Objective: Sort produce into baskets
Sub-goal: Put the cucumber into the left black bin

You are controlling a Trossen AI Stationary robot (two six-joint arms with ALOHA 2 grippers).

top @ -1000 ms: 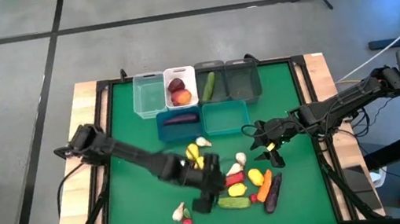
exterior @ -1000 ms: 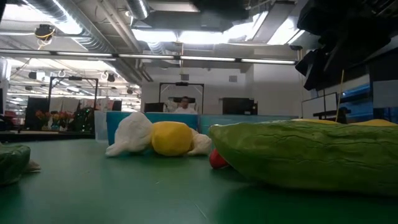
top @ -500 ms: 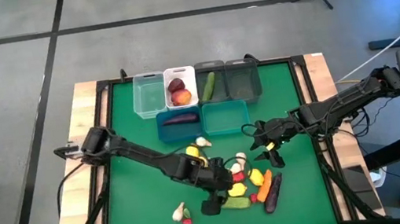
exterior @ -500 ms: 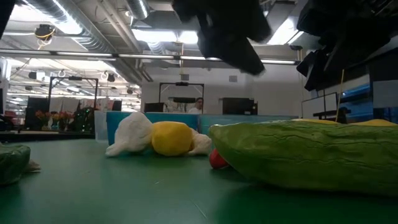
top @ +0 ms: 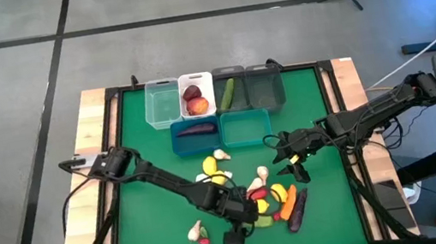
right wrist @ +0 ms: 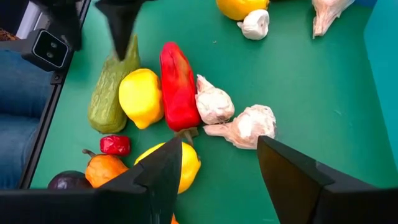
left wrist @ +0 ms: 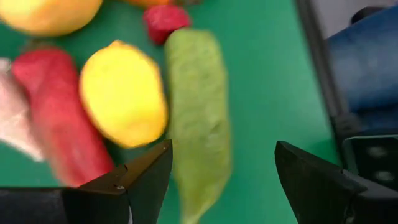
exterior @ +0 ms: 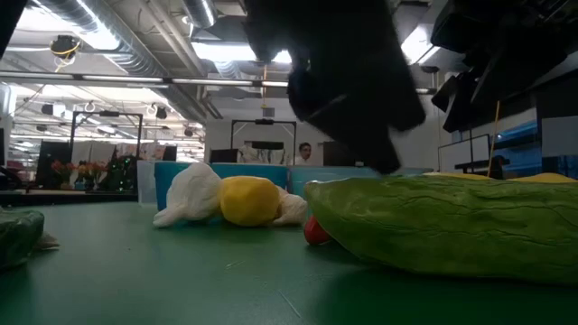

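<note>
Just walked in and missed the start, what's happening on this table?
A two-armed robot is sorting toy produce into bins. The left gripper is open over a green cucumber in the pile, beside a lemon, with nothing held. The right gripper waits open nearby. A peach sits in the white bin, an eggplant in the blue bin.

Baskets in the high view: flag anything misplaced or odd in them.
Nothing stands out. The white basket holds red peaches, one grey basket a cucumber, and the blue basket an eggplant. The clear, second grey and teal baskets look empty. All sit upright.
</note>
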